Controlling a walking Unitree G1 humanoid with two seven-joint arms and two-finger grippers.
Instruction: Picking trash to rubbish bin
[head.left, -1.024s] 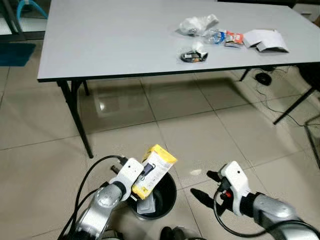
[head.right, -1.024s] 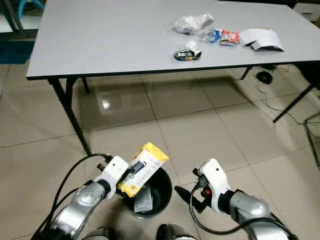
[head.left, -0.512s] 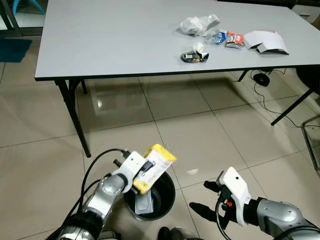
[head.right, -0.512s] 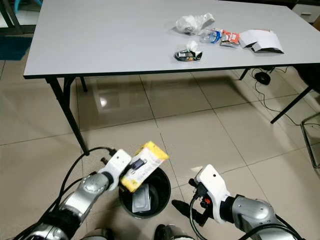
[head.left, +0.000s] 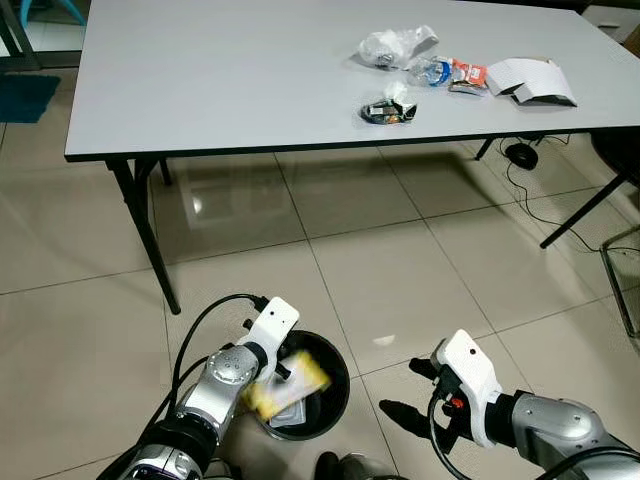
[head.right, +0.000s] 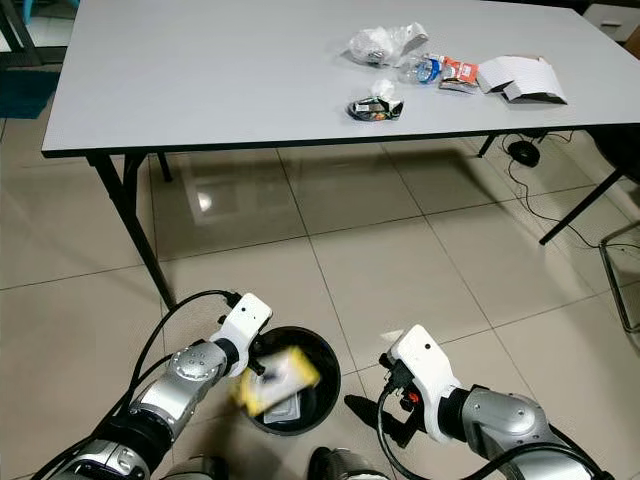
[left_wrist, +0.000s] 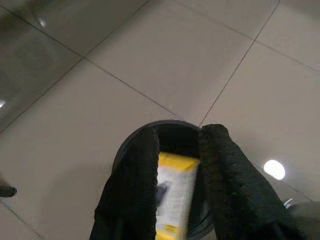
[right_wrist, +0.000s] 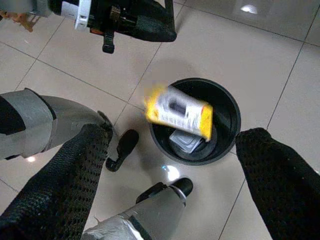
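Your yellow-and-white packet, dark print on its face, shows blurred over the black bin. Pale grey wrapper lies inside the bin. Left gripper fingers are black mesh; arms silver with white housings. Floor tiles are glossy beige. You've got a light grey table with black edge and legs, carrying clear, red and white litter.

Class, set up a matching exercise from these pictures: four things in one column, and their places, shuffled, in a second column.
Things:
1. yellow packet
2. bin
3. white paper
4. left claw

Places:
A. on the floor tiles
B. at the bin's rim
C. over the bin's mouth
D. far right on the table

Pairs: 1-C, 2-A, 3-D, 4-B
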